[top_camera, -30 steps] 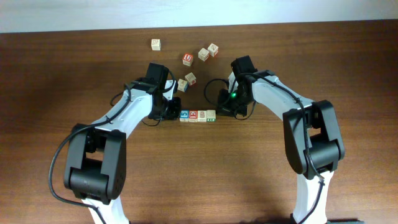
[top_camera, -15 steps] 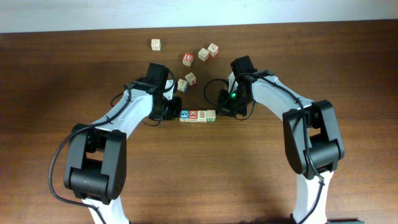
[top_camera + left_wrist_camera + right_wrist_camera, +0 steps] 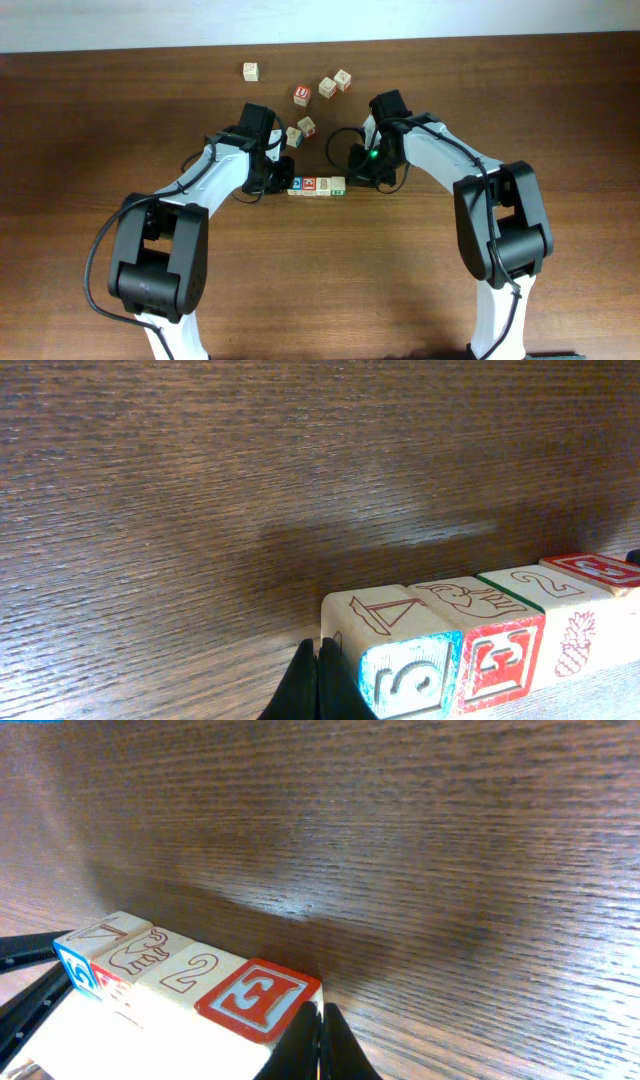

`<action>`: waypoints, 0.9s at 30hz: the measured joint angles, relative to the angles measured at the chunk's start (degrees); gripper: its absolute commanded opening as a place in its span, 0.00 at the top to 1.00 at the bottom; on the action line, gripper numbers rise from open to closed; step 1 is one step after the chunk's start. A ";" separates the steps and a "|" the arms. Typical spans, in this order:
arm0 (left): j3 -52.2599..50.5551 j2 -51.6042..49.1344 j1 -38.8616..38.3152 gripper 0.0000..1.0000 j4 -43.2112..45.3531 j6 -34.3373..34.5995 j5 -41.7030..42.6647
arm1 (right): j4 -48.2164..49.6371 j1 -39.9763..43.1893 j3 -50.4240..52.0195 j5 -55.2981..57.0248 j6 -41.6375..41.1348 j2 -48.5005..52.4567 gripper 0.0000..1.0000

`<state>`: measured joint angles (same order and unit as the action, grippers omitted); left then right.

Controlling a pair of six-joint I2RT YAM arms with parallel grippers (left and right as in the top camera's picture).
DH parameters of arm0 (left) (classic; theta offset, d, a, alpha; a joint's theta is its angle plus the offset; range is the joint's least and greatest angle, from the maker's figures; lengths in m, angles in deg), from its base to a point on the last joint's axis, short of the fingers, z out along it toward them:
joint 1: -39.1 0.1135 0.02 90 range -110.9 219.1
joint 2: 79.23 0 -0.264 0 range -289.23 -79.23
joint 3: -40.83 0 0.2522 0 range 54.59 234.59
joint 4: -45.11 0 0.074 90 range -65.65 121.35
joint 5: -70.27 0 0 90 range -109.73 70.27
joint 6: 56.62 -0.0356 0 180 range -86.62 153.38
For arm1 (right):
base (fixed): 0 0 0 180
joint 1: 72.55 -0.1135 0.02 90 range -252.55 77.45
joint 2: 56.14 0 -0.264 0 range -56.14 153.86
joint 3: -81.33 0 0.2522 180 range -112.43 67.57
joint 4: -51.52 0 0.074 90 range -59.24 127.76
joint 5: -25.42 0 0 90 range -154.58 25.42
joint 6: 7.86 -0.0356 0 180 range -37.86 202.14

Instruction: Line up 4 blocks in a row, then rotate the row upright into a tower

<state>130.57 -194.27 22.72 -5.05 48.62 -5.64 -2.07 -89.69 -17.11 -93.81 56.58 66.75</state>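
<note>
Overhead: against the frame a second ago, the left arm (image 3: 215,170) has swung its lower links slightly toward 3 o'clock, and the row of four blocks (image 3: 317,186) has moved a trace toward 9 o'clock; the right arm (image 3: 440,155) is unchanged. The row lies just toward 12 o'clock of the centre of the worktop (image 3: 100,120), a dark brown wood-grain surface. The left arm meets the row's 9 o'clock end and the right arm its 3 o'clock end. Six loose cubes (image 3: 302,95) are scattered toward 12 o'clock of the row, apart from it. Left wrist: the left fingers (image 3: 305,690), black and tapered, are pressed together, their tip against the end block's lower edge. The blocks are pale, smooth wood with rounded edges, set face to face. The nearest shows a red outlined A on top and a blue 5 on its side, the next a red E on its side. Right wrist: the right fingers (image 3: 305,1055) are likewise pressed together and hold nothing. Their tip touches the end block, which bears a red E on top. The row runs from there toward 9 o'clock.
</note>
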 measured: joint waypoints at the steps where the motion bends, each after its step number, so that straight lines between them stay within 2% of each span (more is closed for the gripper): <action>1: 0.00 0.00 0.00 1.00 0.00 0.00 -0.11 | -0.04 -0.17 0.00 0.02 0.17 0.00 0.96; 21: 0.00 0.00 0.70 1.00 -0.39 0.00 -3.04 | -0.68 -2.93 -2.14 2.40 -1.05 -2.97 0.96; 27: 0.00 0.00 0.72 1.00 -1.05 0.39 -4.94 | -0.83 -4.35 -6.25 3.96 -1.51 -3.21 0.96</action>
<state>130.57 -194.27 23.44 -6.10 49.01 -10.58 -2.90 -94.04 -23.36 -89.86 55.07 63.54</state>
